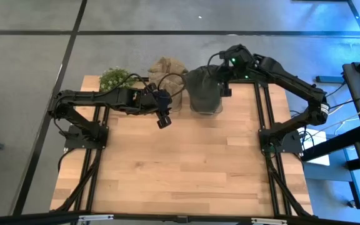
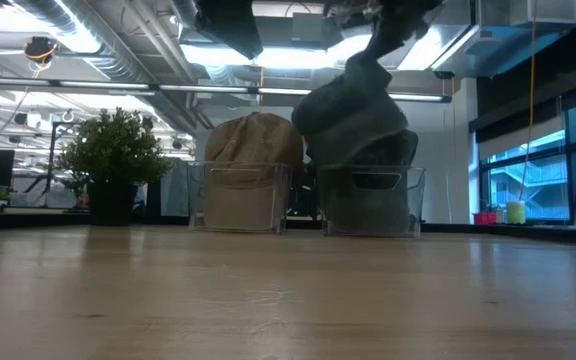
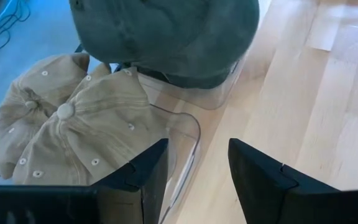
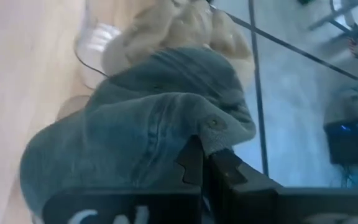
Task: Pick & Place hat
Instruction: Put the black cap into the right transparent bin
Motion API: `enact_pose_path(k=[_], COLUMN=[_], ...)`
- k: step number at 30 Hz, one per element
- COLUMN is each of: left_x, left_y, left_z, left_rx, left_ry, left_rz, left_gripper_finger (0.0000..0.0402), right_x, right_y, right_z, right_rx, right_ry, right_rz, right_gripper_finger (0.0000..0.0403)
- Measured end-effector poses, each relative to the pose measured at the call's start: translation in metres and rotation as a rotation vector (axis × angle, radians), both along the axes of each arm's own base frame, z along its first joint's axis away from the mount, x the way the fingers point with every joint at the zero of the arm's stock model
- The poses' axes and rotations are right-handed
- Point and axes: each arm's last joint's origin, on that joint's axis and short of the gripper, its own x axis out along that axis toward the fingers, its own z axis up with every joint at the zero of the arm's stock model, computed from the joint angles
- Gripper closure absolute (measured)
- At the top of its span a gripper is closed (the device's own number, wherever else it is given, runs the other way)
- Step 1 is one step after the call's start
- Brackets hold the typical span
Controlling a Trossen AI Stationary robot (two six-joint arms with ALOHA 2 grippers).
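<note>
A dark grey-green hat [image 2: 353, 110] hangs from my right gripper [image 4: 204, 165], which is shut on it over a clear bin [image 2: 368, 205] at the table's far edge. That bin holds more dark fabric. In the high view the hat [image 1: 204, 87] covers the bin, and the right gripper [image 1: 222, 80] is at its right side. Tan hats [image 3: 73, 124] are piled in a second clear bin [image 2: 238, 200] to the left. My left gripper [image 3: 197, 168] is open and hovers near that bin's front corner; in the high view it [image 1: 162, 119] is over bare table. My right gripper pinches a bunched fold of the dark hat's crown [image 4: 213, 134], beside a stitched eyelet, between its two fingers. It comes from above. The hat hangs tilted below the fingers, its lower edge [image 2: 343, 160] level with the bin's rim; whether it rests on the bin's contents, I cannot tell.
A potted green plant [image 1: 114, 78] stands at the far left corner, left of the tan-hat bin. The two clear bins sit side by side along the far edge. The wooden table top [image 1: 186, 162] stretches toward the near edge.
</note>
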Motion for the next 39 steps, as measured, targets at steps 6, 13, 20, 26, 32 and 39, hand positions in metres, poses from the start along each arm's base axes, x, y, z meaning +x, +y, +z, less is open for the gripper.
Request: enact_pose_path(k=[6, 13, 20, 26, 32, 39], left_x=[0.0, 0.0, 0.0, 0.0, 0.0, 0.0], left_y=[0.0, 0.0, 0.0, 0.0, 0.001, 0.001], left_z=[0.0, 0.0, 0.0, 0.0, 0.0, 0.0], left_rx=[0.001, 0.001, 0.006, 0.03, 0.049, 0.063], left_ry=[0.0, 0.0, 0.005, 0.02, 0.022, 0.033], left_rz=[0.0, 0.0, -0.005, -0.024, -0.01, -0.026], left_gripper_finger=[0.0236, 0.0239, 0.0236, 0.0239, 0.0236, 0.0239], right_x=[0.001, 0.018, 0.024, 0.016, 0.008, 0.003], right_y=[-0.002, -0.012, -0.016, -0.01, -0.004, 0.002], right_z=[-0.002, -0.017, -0.028, -0.033, -0.041, -0.044], right_rx=[0.008, 0.05, 0.009, 0.111, 0.24, 0.333], right_ry=[0.007, 0.011, 0.084, 0.143, 0.233, 0.289], right_rz=[-0.039, -0.086, -0.207, -0.211, -0.217, -0.177], right_gripper_finger=[0.0399, 0.0399, 0.0399, 0.0398, 0.0397, 0.0396])
